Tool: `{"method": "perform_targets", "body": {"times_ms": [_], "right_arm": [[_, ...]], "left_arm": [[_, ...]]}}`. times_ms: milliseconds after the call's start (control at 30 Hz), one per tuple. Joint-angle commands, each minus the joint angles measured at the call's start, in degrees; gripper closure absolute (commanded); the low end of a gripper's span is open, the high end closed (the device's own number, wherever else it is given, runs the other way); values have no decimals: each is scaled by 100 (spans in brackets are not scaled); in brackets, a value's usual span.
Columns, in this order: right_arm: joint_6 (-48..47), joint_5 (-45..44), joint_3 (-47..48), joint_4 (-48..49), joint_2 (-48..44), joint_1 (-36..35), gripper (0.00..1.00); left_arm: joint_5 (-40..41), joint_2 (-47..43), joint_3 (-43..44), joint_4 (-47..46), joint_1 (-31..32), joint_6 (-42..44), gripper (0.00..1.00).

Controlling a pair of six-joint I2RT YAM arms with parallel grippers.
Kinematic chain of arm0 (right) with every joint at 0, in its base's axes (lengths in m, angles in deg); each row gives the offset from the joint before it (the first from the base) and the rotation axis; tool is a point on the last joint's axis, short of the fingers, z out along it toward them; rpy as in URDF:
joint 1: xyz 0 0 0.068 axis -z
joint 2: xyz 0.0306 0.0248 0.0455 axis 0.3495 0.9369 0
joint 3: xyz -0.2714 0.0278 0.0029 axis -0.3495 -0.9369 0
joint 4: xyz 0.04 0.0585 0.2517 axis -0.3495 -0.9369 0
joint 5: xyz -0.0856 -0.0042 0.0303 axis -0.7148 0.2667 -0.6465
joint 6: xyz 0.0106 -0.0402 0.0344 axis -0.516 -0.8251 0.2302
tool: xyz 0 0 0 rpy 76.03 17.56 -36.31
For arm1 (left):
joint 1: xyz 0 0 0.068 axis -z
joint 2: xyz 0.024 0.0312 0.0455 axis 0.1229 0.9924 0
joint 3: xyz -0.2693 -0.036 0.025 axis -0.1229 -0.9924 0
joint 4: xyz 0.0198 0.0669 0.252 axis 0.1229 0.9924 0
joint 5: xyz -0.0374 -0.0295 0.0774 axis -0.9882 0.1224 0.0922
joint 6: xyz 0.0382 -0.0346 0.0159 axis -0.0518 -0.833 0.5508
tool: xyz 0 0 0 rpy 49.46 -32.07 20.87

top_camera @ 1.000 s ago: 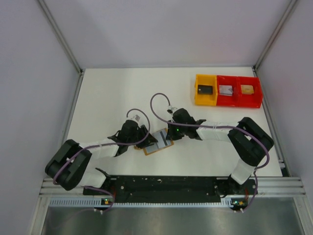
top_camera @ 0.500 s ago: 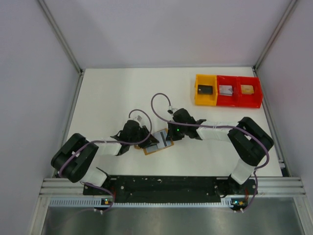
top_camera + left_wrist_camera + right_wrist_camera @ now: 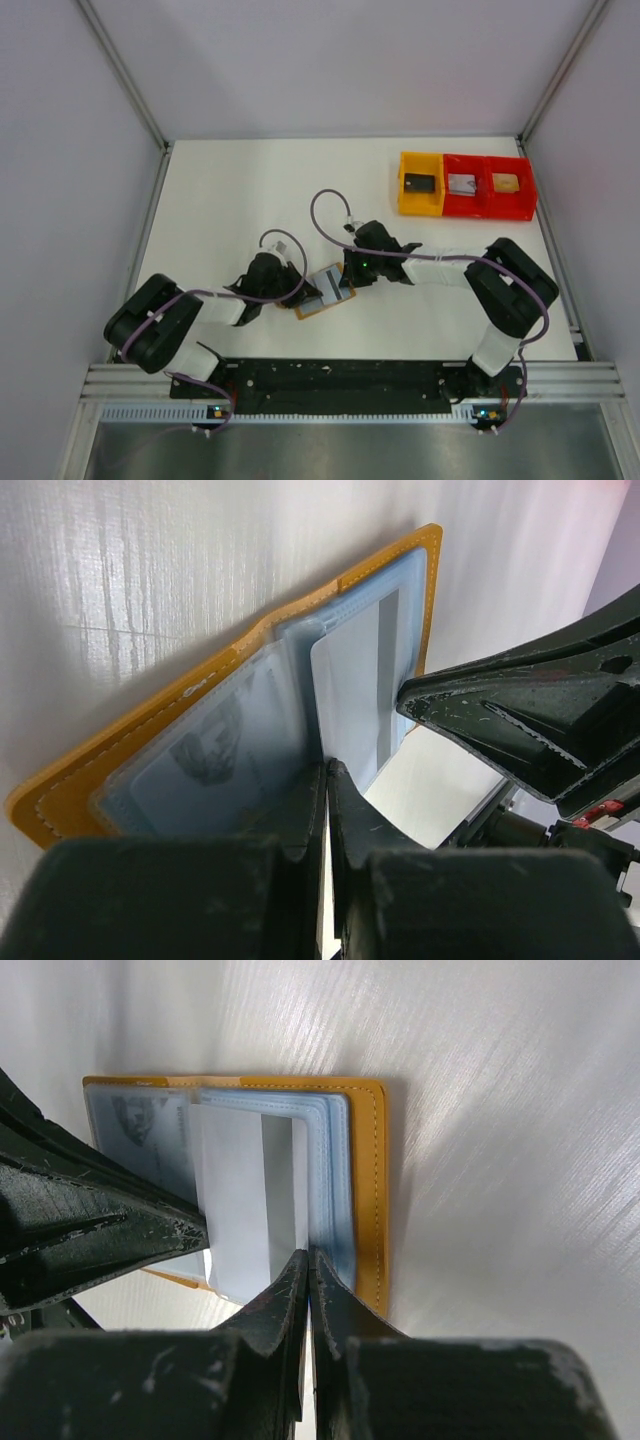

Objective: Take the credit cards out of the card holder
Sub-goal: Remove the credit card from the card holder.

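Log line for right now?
left tool shut on credit card | right tool shut, tip on card holder | credit card partly out

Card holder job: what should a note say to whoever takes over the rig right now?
Left gripper: shut on the corner of a credit card sticking out of its sleeve.
Right gripper: shut, tips at the sleeve edge of the card holder; grip there unclear.
Card holder lies open on the table between the arms.
Done: no card fully out.
To do: pull this card free, then the sleeved card beside it.
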Motion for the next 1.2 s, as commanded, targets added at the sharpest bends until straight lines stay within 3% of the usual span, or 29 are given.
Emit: {"method": "perform_targets", "body": {"times_ms": [0, 667, 933, 1033, 1167], "right_arm": [[-6, -104, 23, -278, 242, 82, 100], [20, 54, 31, -147, 365, 178, 100], [-50, 142, 84, -59, 225, 178, 100], [-112, 247, 137, -41, 102, 178, 95], [-226, 362, 181, -50, -302, 178, 78]], "left_arm": [[33, -115, -224, -119, -8, -12, 99], [455, -1740, -1023, 637, -96, -222, 100], [534, -3171, -1393, 1391, -104, -328, 100], [692, -3909, -1393, 1883, -96, -171, 100], [903, -4771, -1340, 2315, -96, 84, 100]]}}
